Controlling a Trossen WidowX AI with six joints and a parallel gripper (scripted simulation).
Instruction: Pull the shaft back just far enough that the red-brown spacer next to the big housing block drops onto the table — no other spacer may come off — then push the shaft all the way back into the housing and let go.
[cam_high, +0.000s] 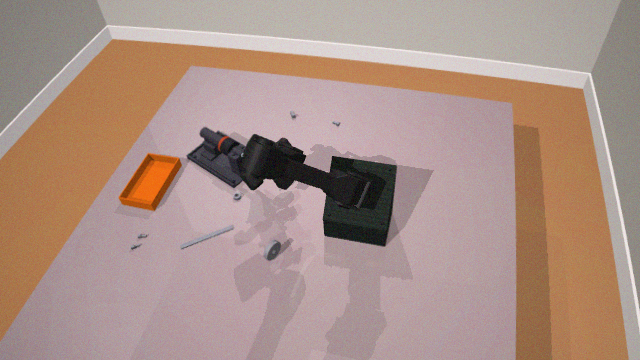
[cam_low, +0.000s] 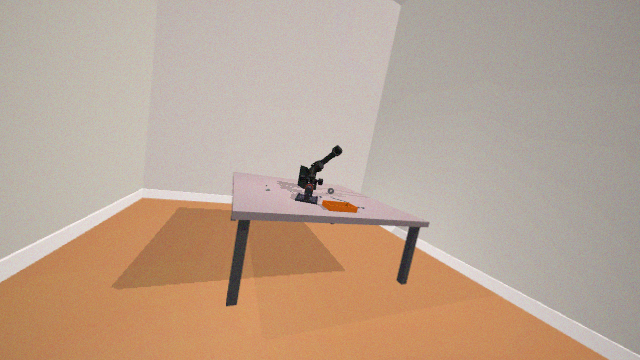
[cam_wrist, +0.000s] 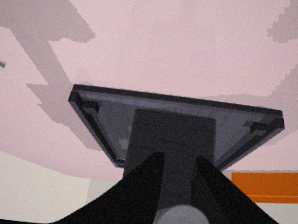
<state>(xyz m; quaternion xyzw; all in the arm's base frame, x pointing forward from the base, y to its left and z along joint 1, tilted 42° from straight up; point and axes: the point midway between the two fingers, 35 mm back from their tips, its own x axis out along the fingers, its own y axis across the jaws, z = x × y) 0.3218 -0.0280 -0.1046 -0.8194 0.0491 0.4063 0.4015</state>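
Observation:
The dark fixture sits at the left of the table in the top view, with its base plate (cam_high: 212, 170) (cam_wrist: 102, 91) flat. A dark cylinder (cam_high: 207, 135) with an orange-red ring (cam_high: 223, 144) lies along it; I cannot tell whether this ring is the spacer. The big dark housing block (cam_wrist: 172, 135) stands behind the fingertips in the wrist view. My gripper (cam_wrist: 178, 164) is shut on the shaft, whose round grey end (cam_wrist: 182, 216) shows low between the fingers. The grip is hidden by the arm in the top view. No red-brown spacer can be made out on the table.
An orange tray (cam_high: 151, 182) (cam_low: 340, 206) (cam_wrist: 265, 187) stands beside the fixture. A small grey ring (cam_high: 237, 196), a grey rod (cam_high: 207, 237) and a grey wheel (cam_high: 272, 250) are on the table, with several small screws. The dark green arm base (cam_high: 357, 225) stands at the right.

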